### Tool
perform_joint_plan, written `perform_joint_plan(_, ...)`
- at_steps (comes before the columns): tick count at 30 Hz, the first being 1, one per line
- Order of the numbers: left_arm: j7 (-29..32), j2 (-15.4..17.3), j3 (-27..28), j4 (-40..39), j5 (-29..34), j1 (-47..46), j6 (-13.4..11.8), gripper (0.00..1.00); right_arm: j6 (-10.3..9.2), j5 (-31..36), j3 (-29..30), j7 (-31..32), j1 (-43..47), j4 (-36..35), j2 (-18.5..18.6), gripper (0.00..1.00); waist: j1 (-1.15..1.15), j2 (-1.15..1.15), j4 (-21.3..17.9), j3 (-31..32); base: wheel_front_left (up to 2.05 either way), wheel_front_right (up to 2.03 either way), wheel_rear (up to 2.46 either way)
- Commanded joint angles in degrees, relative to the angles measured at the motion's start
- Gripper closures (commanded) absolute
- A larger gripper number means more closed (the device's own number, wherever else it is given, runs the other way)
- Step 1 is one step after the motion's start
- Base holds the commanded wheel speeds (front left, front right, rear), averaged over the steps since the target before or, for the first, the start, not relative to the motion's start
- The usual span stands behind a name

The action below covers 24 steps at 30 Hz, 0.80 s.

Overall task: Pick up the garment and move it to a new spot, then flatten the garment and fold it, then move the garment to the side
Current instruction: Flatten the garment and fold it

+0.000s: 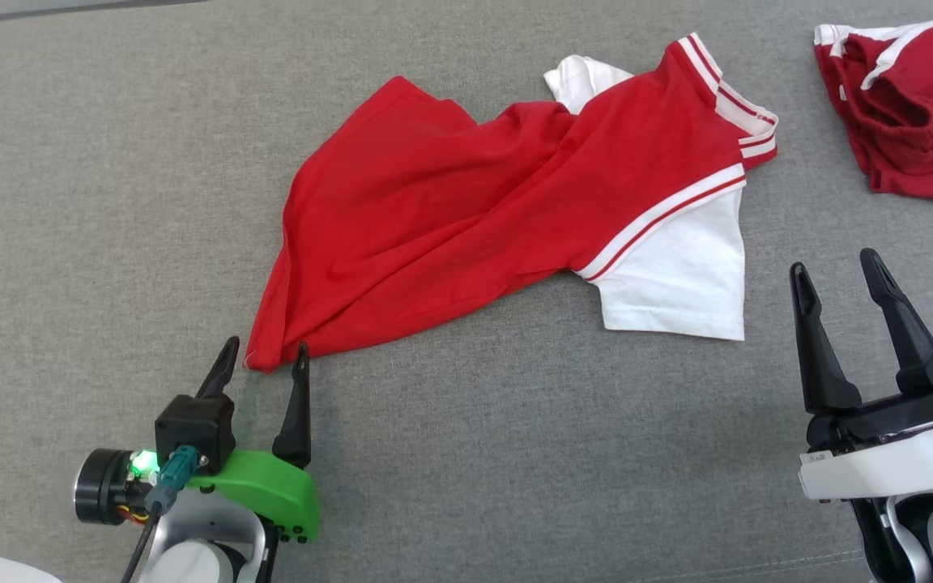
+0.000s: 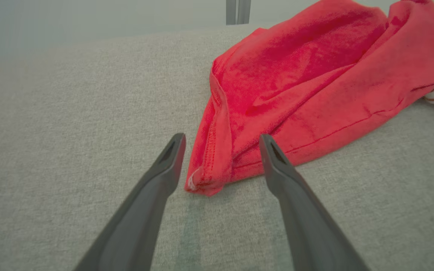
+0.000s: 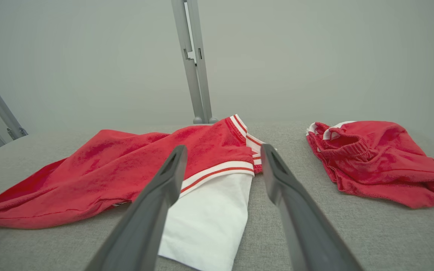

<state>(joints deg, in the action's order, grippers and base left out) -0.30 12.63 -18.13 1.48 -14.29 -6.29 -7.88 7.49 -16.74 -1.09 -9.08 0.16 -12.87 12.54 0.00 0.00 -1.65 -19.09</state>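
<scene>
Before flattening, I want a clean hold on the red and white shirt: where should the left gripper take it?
The bunched red hem corner, probably, from the near side: it juts out as a point between the open fingers of the left gripper.

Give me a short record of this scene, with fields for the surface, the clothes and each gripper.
surface: grey fabric-covered top
shirt: red T-shirt with white sleeves, crumpled, lying unfolded
other garment: red with white trim, bunched, apart from the shirt at far right
left gripper: open, fingers either side of the shirt's hem corner
right gripper: open, holding nothing, beside the white sleeve, apart from it
</scene>
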Motion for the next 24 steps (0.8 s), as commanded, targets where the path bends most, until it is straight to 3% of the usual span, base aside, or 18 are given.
perform_joint_plan(1, 0.87, 0.21, 0.29, 0.91, -0.77, 0.48, 0.21, 0.00, 0.00, -0.31, 0.13, 0.32, -0.32, 0.53, -0.14, 0.00, 0.00, 0.00, -0.22, -1.25, 0.00, 0.00, 0.00)
perform_joint_plan(5, 0.98, 0.45, 1.23, 3.37, -1.70, -0.91, -0.07, 0.00, 0.00, -1.07, -0.04, 0.37, -0.79, 2.62, 0.10, 0.00, 0.00, 0.00, -0.16, -2.83, 0.00, 0.00, 0.00)
perform_joint_plan(6, 0.72, 0.47, 1.31, 3.56, -1.85, -1.29, 0.13, 0.31, 0.00, -1.29, -0.21, 0.48, -0.91, 3.33, 0.24, 0.00, 0.00, 0.00, -0.06, -3.08, 0.00, 0.00, 0.00)
perform_joint_plan(7, 0.62, 0.59, 1.38, 3.78, -1.86, -1.48, 0.27, 0.76, 0.00, -1.48, -0.43, 0.59, -1.04, 4.01, 0.31, 0.00, 0.00, 0.00, 0.01, -3.24, 0.00, 0.00, 0.00)
perform_joint_plan(8, 0.59, 0.76, 1.49, 4.11, -2.08, -1.71, 0.28, 1.00, 0.00, -1.57, -0.60, 0.78, -1.26, 5.15, 0.53, 0.00, 0.00, 0.00, 0.14, -3.48, 0.00, 0.00, 0.00)
perform_joint_plan(21, -2.92, 0.02, 1.10, 3.58, -2.46, -4.62, 0.96, 1.00, 0.01, -7.47, -10.19, -0.81, -10.19, 27.23, 3.01, 0.00, 0.00, 0.00, 2.65, -6.37, 0.00, 0.00, 0.00)
perform_joint_plan(23, -3.63, -0.18, 1.16, 3.02, -2.66, -4.62, 0.78, 1.00, 0.07, -8.97, -12.70, -0.13, -10.52, 29.41, 3.07, 1.00, 0.00, 0.00, 2.91, -6.32, 0.00, 0.00, 0.00)
perform_joint_plan(24, -4.09, -0.22, 1.20, 2.65, -2.66, -4.55, 0.68, 1.00, 0.09, -9.59, -13.27, -0.26, -10.57, 30.02, 3.17, 1.00, 0.00, 0.00, 2.98, -6.20, 0.00, 0.00, 0.00)
